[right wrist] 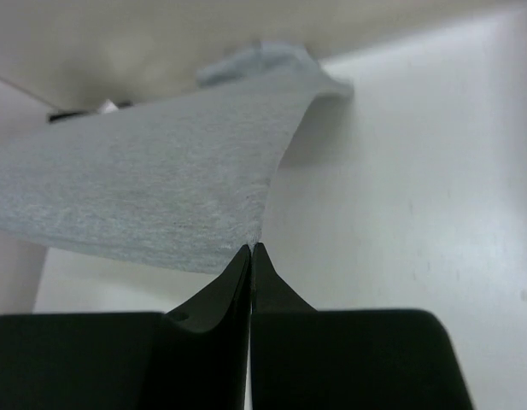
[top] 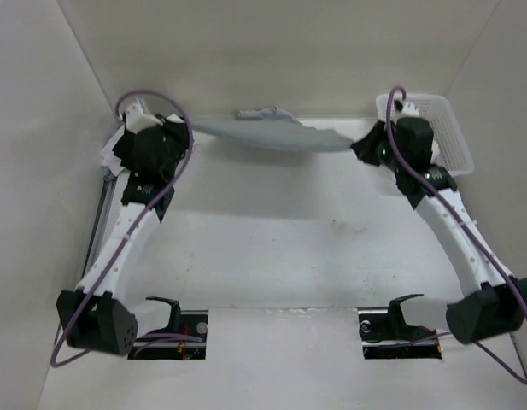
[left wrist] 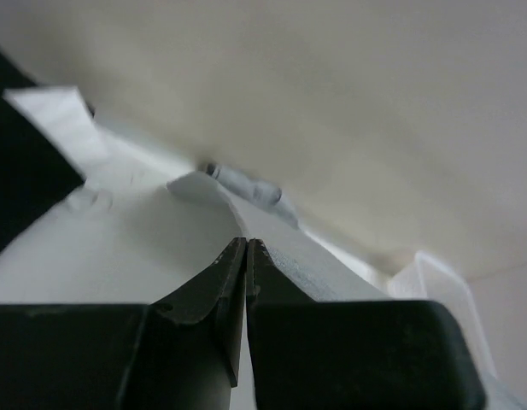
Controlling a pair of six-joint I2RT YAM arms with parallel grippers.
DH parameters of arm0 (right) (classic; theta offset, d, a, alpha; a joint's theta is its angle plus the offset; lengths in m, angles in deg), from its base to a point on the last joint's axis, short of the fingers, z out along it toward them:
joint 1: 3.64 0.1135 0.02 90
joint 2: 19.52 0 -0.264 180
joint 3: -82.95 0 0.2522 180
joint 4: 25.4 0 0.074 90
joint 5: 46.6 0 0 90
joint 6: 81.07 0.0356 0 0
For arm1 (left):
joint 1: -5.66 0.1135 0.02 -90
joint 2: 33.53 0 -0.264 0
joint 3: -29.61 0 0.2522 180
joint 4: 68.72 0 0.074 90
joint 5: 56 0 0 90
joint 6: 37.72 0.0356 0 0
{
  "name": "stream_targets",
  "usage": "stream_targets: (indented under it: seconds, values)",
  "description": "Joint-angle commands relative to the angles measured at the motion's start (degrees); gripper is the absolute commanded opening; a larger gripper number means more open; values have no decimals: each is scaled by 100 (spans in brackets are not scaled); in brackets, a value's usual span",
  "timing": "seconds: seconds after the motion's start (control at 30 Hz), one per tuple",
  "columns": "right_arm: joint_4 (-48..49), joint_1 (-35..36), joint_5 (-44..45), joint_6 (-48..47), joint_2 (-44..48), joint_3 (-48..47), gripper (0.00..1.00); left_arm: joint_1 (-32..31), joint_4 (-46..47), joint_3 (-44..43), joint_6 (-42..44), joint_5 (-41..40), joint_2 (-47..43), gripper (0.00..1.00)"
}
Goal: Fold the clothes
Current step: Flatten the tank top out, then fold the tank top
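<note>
While both sets are clenched, the left fingers (left wrist: 213,295) and right fingers (right wrist: 216,295) each pinching an edge of the grey polo shirt (top: 267,134), the shirt hangs stretched between them over the far end of the worktop (top: 280,248). Hold the two arms level and the span taut when you bring it forward to lay flat; slack would likely wrinkle the soft knit. Worktop white, pale walls close on three sides, white basket (top: 442,128) in far right corner.
</note>
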Motion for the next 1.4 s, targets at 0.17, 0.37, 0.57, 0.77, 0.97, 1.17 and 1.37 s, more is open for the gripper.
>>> stream_targets:
  seconds: [0.17, 0.37, 0.57, 0.77, 0.97, 1.17, 1.37]
  values:
    - [892, 907, 280, 910, 3041, 3371, 1, -397, -985, 2572, -422, -566, -3071, 1]
    - [-547, 2093, 526, 2034, 4686, 4559, 0, -291, -3349, 3240, -798, -242, -4945, 2]
    - [-1981, 3885, 1149, 3414, 5644, 4964, 0, -519, -5073, 3444, -1511, 68, -5999, 1]
    - [-2318, 5381, 2326, 3980, 5138, 4596, 0, -538, -5568, 3038, -1353, -284, -5791, 1]
    - [-485, 3761, 1751, 2383, 3320, 4069, 0, -450, -3560, 3302, -1283, -433, -4554, 1]
    - [1267, 1526, 220, 1492, 1185, 2945, 0, -55, -921, 2733, -1195, -539, -1927, 1]
    - [1857, 611, -334, 1211, -1074, 1329, 0, 164, 671, 1837, -1345, -803, 507, 1]
